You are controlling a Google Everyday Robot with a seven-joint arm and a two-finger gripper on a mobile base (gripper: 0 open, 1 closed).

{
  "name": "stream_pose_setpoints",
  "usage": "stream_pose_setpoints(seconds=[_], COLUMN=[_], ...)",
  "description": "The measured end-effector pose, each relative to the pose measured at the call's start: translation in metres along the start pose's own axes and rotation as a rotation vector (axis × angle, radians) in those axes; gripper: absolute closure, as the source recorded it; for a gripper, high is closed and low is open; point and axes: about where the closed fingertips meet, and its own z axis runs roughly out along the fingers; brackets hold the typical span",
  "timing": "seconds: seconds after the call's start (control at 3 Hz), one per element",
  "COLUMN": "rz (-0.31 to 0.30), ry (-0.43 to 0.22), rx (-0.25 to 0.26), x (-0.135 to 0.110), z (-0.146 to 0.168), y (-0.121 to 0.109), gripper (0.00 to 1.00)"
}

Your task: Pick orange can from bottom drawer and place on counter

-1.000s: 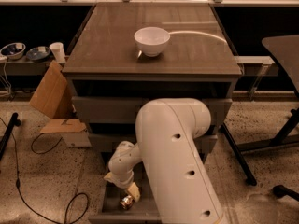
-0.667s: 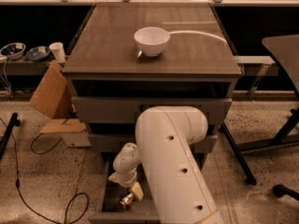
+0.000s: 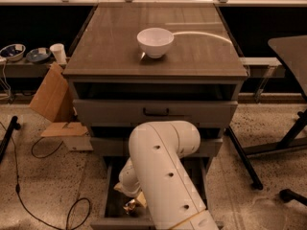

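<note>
So the gripper [image 3: 135,196] has sunk lower into the bottom drawer [image 3: 113,211], orange can [image 3: 129,206] right at its 7 o'clock, can't tell how the jaws stand, grab looks imminent.

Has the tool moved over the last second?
Yes. The tool, down in the bottom drawer, has sunk slightly lower, farther below the fixed black drawer handle.

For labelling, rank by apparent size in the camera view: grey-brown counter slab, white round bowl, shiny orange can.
Grey-brown counter
white bowl
orange can, smallest, at the gripper in the bottom drawer
</note>
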Motion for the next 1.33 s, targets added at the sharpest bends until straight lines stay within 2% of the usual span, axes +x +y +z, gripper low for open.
stream_pose_setpoints(seconds=[0.67,1.0,1.33], rz=[0.01,0.03,0.053], ry=[0.015,-0.004,-0.023], rx=[0.006,0.01,0.013], x=[0.012,0.016,0.021], z=[0.032,0.046,0.055], y=[-0.009,-0.009,0.0], gripper=[0.0,0.19,0.42])
